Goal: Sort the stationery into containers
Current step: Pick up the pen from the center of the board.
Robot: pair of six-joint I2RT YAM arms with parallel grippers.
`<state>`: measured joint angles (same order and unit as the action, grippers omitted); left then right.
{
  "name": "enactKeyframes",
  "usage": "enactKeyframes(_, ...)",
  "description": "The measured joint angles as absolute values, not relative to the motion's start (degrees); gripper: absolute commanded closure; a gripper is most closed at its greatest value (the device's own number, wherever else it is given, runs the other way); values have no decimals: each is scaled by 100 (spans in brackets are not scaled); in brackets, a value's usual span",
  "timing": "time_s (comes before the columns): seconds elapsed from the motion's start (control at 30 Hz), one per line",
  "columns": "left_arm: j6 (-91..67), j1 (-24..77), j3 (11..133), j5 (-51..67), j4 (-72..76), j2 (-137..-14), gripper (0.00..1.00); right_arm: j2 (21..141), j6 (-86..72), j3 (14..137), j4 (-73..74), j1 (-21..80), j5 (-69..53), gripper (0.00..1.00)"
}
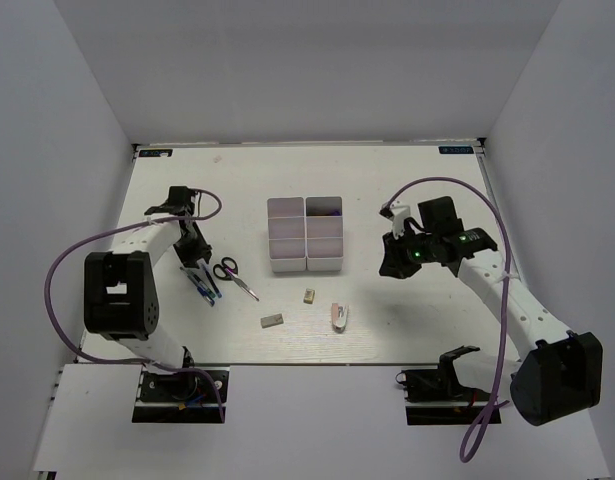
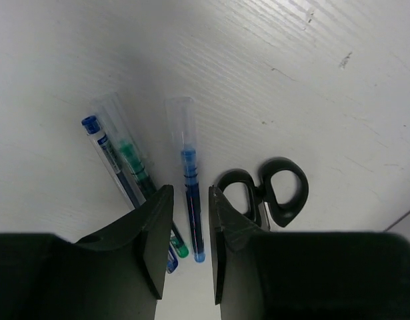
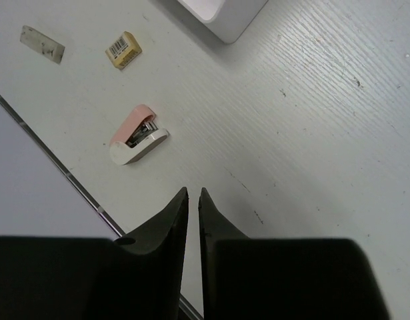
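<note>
Containers (image 1: 306, 234) are noted mid-table. Left gripper (image 2: 190, 193) is positioned at their 8 o'clock, fingers apart, straddling the blue pen (image 2: 187, 160) on the table. Pick-up is judged in hand: closure, then lift, is called for. Right gripper (image 3: 193, 193) is empty, fingers together.

No wording can be read anywhere. The eraser (image 3: 123, 48) carries a printed barcode on its top face, but the digits are too small to make out. At the far corners of the tabletop (image 1: 407, 330) sit a left sticker (image 1: 157, 153) and a right sticker (image 1: 454, 149), both blue with blurred print. A pen (image 2: 113, 160) bears a small label that is illegible.
</note>
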<state>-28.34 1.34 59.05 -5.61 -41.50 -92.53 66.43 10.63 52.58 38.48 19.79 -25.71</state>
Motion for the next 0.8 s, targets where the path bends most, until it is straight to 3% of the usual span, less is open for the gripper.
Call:
enactKeyframes(0.53, -2799, 121, 5913, -631, -3868, -9872, 63, 6646, 950, 5260, 3846, 1804, -2731, 85)
enactKeyframes(0.63, -2768, 123, 5913, -674, -3857, -9880, 69, 6646, 945, 5260, 3846, 1758, -2786, 85)
enactKeyframes(0.77, -2735, 123, 5916, -716, -3802, -9880, 97, 6646, 943, 5260, 3846, 1695, -2867, 85)
enactKeyframes(0.8, -2731, 123, 5924, -731, -3798, -9874, 99, 6646, 943, 5260, 3846, 1682, -2880, 83)
